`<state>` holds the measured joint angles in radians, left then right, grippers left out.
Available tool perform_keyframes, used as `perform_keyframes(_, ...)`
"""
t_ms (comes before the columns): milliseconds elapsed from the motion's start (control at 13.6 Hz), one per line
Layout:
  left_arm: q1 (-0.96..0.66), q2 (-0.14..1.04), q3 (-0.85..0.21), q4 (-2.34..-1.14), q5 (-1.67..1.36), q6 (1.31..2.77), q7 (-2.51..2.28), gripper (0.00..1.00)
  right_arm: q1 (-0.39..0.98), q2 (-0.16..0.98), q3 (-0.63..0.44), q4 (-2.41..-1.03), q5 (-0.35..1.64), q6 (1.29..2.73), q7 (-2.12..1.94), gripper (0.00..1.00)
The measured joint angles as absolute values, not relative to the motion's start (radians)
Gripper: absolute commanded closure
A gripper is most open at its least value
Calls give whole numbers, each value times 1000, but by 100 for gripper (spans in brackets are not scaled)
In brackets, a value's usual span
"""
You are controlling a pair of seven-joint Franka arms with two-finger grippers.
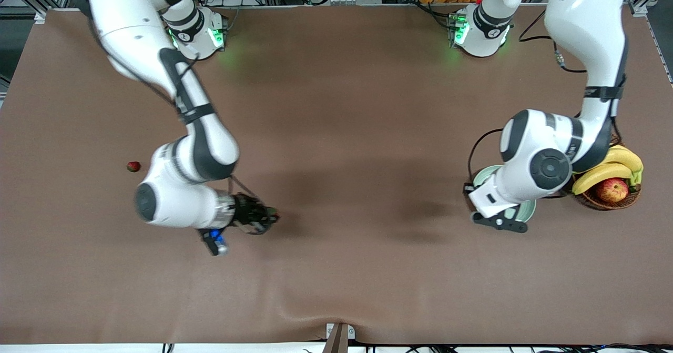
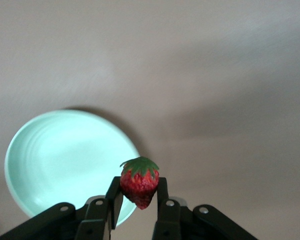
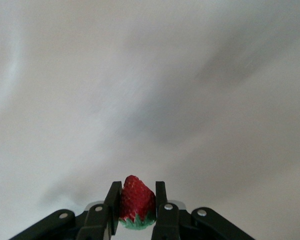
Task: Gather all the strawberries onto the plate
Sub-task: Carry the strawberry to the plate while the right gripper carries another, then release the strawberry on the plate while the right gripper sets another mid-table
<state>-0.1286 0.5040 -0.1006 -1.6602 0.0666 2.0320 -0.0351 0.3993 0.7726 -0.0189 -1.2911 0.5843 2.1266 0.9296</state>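
Wrist views — each gripper [image 2: 138, 200] [image 3: 135, 202] pinches a bumpy strawberry [image 2: 138, 182] [image 3: 136, 201]; glossy round plate [image 2: 65, 165].

No text, label, brand or number can be read anywhere in these views. The only possible marks are small dark dots on the collars of the two arm bases [image 1: 197, 32] along the top of the front view — perhaps a digit or a logo, but they do not resolve into anything legible. The counter [image 1: 336, 132], the strawberries and the plate carry no print — none that shows.
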Motion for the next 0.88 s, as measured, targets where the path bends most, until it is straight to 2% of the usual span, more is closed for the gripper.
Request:
perform_keyframes(295,9,509,-99,-1683,67,2008,57,100,535,803,23,-1296,585,2335,1143,100)
perform_keyframes(516,20,555,-103,-1694,67,2031,68,91,623,845,57,-1299,586,2519,1243,100)
perform_keyframes(589,16,580,-104,-1697,67,2048,68,74,656,869,67,-1301,586,2594,1271,100)
perform_keyframes(663,15,600,-104,-1698,67,2059,68,24,693,895,73,-1302,586,2661,1293,100)
perform_keyframes(737,15,611,-104,-1698,67,2065,68,0,727,919,75,-1302,586,2715,1313,100)
perform_keyframes(811,16,614,-104,-1698,67,2066,68,0,761,940,75,-1302,586,2766,1336,82)
perform_keyframes(884,16,612,-104,-1698,67,2066,67,0,788,956,75,-1302,586,2801,1356,19)
